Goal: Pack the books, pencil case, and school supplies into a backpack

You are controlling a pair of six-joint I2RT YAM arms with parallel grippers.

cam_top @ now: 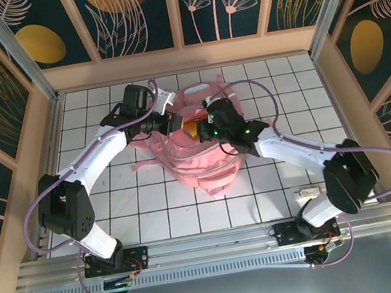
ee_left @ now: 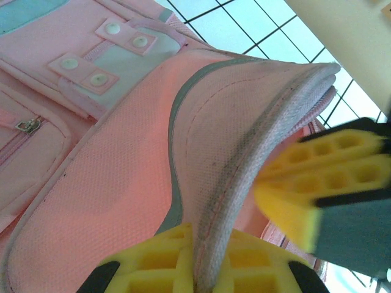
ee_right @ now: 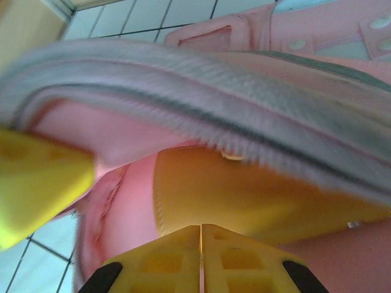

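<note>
Overhead view: the left arm reaches from its base over the tiled table (cam_top: pixel 128 212) to the centre. The left gripper (cam_top: pixel 171 123) is at the upper left edge of the backpack (cam_top: pixel 198 164).

Left wrist view: the left gripper (ee_left: pixel 208 237) is clenched on the backpack (ee_left: pixel 116 177). The grey-trimmed rim of a pink flap stands upright between its yellow fingers. One yellow finger of the right gripper (ee_left: pixel 308 180) is just beside the same rim, on the right.

The backpack lies flat in the middle of the table, its mouth between the two grippers, with an orange pencil case visible there.

Right wrist view: the right gripper (ee_right: pixel 201 232) is closed, its pads meeting face to face below the raised rim of the backpack (ee_right: pixel 244 97) and in front of the pencil case.

Overhead view: the right gripper (cam_top: pixel 205 127) is at the mouth. A whitish item (cam_top: pixel 307 192) lies on the table near the right arm's base, well apart from the backpack.
</note>
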